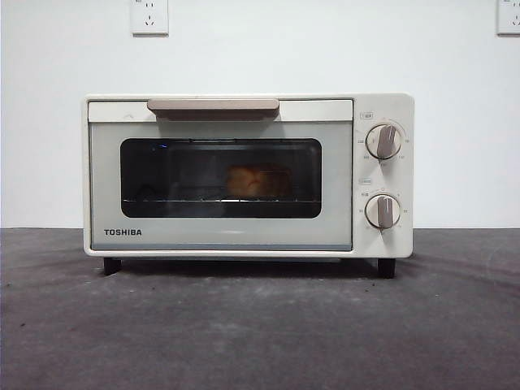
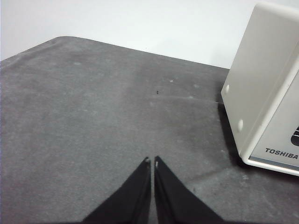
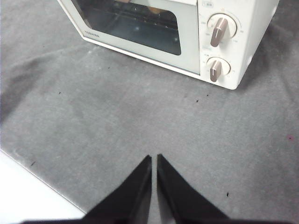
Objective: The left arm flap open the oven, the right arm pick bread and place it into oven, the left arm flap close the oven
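The cream-white TOSHIBA oven [image 1: 248,175] stands in the middle of the grey table with its glass door shut. Through the dark window the golden bread [image 1: 257,181] rests on the wire rack inside. My left gripper [image 2: 153,162] hovers over bare cloth off the oven's side wall [image 2: 261,84], shut and holding nothing. Over the cloth in front of the oven [image 3: 187,37], my right gripper [image 3: 154,158] is shut and empty too. Neither arm shows in the front view.
The oven's beige bar handle [image 1: 213,105] runs along the door's top, and two round knobs [image 1: 383,140] sit on its right panel. A white wall with outlets [image 1: 149,16] stands behind. The cloth's near edge [image 3: 32,163] shows in the right wrist view.
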Motion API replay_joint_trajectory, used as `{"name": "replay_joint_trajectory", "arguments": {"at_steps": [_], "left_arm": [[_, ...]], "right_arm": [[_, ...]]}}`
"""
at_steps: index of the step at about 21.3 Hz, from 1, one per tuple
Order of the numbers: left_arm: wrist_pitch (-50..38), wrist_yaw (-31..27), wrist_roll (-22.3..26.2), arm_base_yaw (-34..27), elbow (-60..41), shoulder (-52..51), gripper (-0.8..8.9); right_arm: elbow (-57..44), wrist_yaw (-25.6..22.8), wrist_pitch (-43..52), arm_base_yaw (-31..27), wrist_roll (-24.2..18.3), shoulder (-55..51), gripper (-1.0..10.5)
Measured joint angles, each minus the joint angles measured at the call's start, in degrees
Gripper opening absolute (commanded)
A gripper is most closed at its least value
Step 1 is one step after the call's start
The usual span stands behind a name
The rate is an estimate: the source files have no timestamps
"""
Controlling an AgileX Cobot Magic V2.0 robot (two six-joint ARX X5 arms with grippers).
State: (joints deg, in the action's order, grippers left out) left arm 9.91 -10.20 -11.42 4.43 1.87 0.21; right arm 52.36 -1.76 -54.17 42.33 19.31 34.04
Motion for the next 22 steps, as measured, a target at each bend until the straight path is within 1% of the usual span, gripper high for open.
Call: {"name": "replay_joint_trajectory", "arguments": {"at_steps": [2,9,14,17,22], "left_arm": [[0.0,0.0,0.9,0.0,0.0,0.0,0.22],[0.1,1.3,8.8,0.0,0.0,0.0,0.22],[0.2,2.6,12.4,0.0,0.0,0.0,0.22],[0.3,4.1,13.7,0.0,0.0,0.0,0.22],[0.3,4.1,13.7,0.0,0.0,0.0,0.22]], "right_arm": [[0.0,0.0,0.1,0.0,0.0,0.0,0.2],[0.0,0.0,0.2,0.0,0.0,0.0,0.2],[0.0,0.0,0.9,0.0,0.0,0.0,0.2],[0.0,0.0,1.0,0.0,0.0,0.0,0.2],[0.0,0.0,1.0,0.0,0.0,0.0,0.2]]}}
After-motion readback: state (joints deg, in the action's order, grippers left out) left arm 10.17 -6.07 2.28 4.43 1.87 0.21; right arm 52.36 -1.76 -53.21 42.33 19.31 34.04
